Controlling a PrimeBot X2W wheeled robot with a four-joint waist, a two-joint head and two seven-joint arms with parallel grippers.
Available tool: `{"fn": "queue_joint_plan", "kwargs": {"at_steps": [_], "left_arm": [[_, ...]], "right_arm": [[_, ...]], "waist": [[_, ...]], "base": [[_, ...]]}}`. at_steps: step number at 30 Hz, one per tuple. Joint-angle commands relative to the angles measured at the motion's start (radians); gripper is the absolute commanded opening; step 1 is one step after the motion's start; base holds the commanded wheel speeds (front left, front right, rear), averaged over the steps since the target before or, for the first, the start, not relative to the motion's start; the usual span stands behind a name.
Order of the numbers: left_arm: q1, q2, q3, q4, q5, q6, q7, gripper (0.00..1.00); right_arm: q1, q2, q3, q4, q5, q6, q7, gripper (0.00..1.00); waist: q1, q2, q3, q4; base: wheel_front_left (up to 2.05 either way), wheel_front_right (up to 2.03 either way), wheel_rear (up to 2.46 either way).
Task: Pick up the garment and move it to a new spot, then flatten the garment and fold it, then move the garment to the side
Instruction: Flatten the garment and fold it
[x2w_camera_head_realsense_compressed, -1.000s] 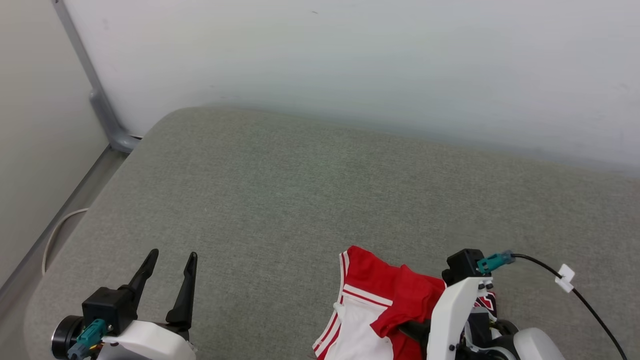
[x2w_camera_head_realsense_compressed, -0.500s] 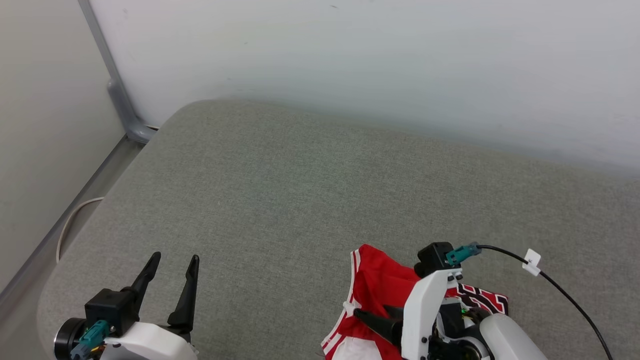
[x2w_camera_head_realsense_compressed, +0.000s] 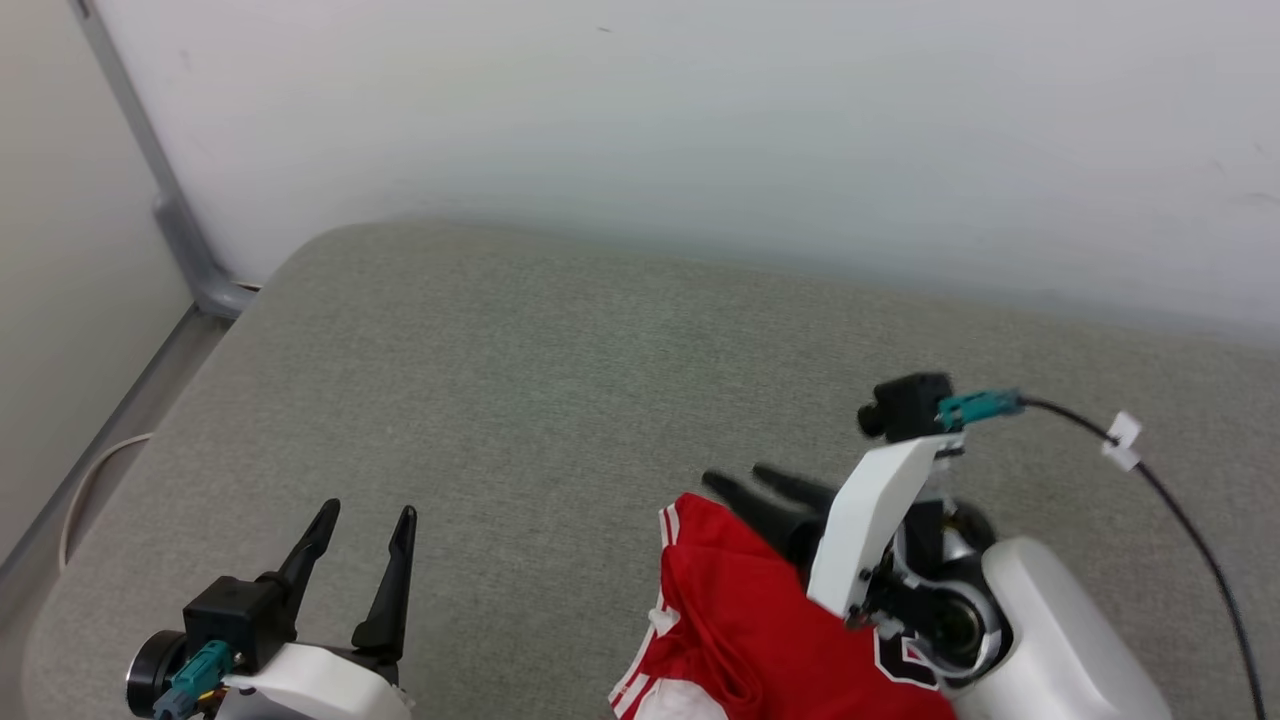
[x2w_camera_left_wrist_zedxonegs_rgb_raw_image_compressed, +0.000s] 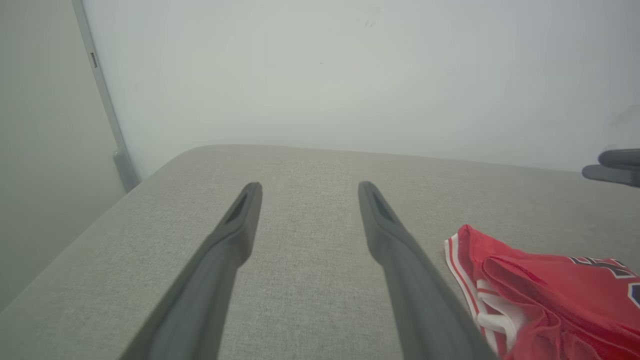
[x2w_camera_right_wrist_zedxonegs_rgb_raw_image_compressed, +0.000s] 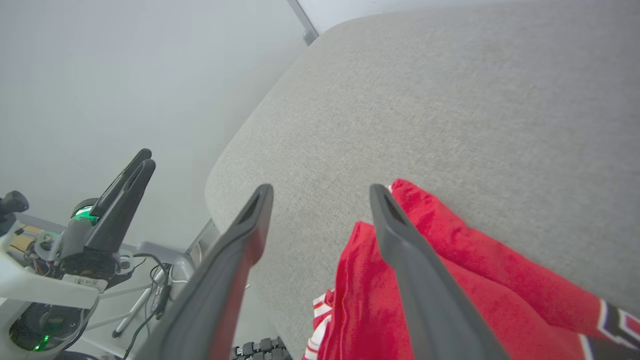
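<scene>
**Jersey down, folded over**

The garment (x2w_camera_head_realsense_compressed: 740, 620) lies folded over, a bit rumpled at its left end, near the grey table's (x2w_camera_head_realsense_compressed: 560, 380) front edge. The right hand (x2w_camera_head_realsense_compressed: 740, 478) hovers over it, spread and empty. The left hand (x2w_camera_head_realsense_compressed: 368, 510) is open, well apart. Next, probably: draw the right hand back and leave the garment folded.

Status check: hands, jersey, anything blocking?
Left hand open, empty, left of jersey. Right hand open, raised over jersey, holding nothing. Jersey folded over near cushion's front edge. Nothing in the way.

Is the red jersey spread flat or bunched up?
Neither: the garment lies folded over on the grey cushion, with overlapping folds and striped trim showing.
</scene>
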Motion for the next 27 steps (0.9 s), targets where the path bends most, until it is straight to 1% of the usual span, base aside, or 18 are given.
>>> {"fn": "queue_joint_plan", "kwargs": {"at_steps": [1, 4, 8, 11, 14, 18, 19, 24, 27], "left_arm": [[0.003, -0.007, 0.002, -0.004, 0.004, -0.001, -0.002, 1.0], [-0.009, -0.019, 0.008, -0.02, 0.01, -0.007, -0.002, 1.0], [-0.012, -0.041, 0.026, -0.04, 0.024, -0.014, -0.002, 1.0], [-0.007, -0.056, 0.047, -0.053, 0.043, -0.021, -0.002, 1.0], [0.003, -0.075, 0.065, -0.065, 0.064, -0.027, -0.002, 1.0], [0.018, -0.102, 0.087, -0.079, 0.103, -0.042, -0.002, 1.0], [0.02, -0.109, 0.091, -0.081, 0.113, -0.046, -0.002, 1.0], [0.039, -0.149, 0.127, -0.101, 0.164, -0.068, -0.002, 1.0], [0.051, -0.176, 0.155, -0.113, 0.194, -0.086, -0.002, 1.0]], "right_arm": [[-0.022, -0.001, -0.017, -0.016, -0.051, 0.0, -0.017, 1.0], [-0.036, -0.06, -0.048, -0.075, -0.196, -0.001, -0.073, 1.0], [-0.012, -0.156, -0.09, -0.144, -0.342, -0.001, -0.179, 1.0], [0.03, -0.225, -0.129, -0.174, -0.421, 0.0, -0.256, 1.0], [0.08, -0.27, -0.181, -0.206, -0.481, -0.001, -0.337, 1.0], [0.174, -0.283, -0.269, -0.244, -0.534, -0.001, -0.447, 1.0], [0.197, -0.275, -0.288, -0.252, -0.539, -0.001, -0.471, 1.0], [0.303, -0.212, -0.379, -0.298, -0.581, -0.001, -0.58, 1.0], [0.352, -0.154, -0.414, -0.316, -0.597, -0.001, -0.626, 1.0]], "waist": [[0.0, 0.0, 0.003, -0.016], [0.0, 0.0, 0.009, -0.037], [0.0, 0.0, 0.015, -0.062], [0.0, 0.0, 0.02, -0.078], [0.0, 0.0, 0.024, -0.091], [0.0, 0.0, 0.03, -0.101], [0.0, 0.0, 0.031, -0.103], [0.0, 0.0, 0.037, -0.112], [0.0, 0.0, 0.038, -0.12]], "base": [[0.0, 0.0, 0.0], [0.0, 0.0, 0.0], [0.0, 0.0, 0.0], [0.0, 0.0, 0.0], [0.0, 0.0, 0.0], [0.0, 0.0, 0.0], [0.0, 0.0, 0.0], [0.0, 0.0, 0.0], [0.0, 0.0, 0.0]]}}
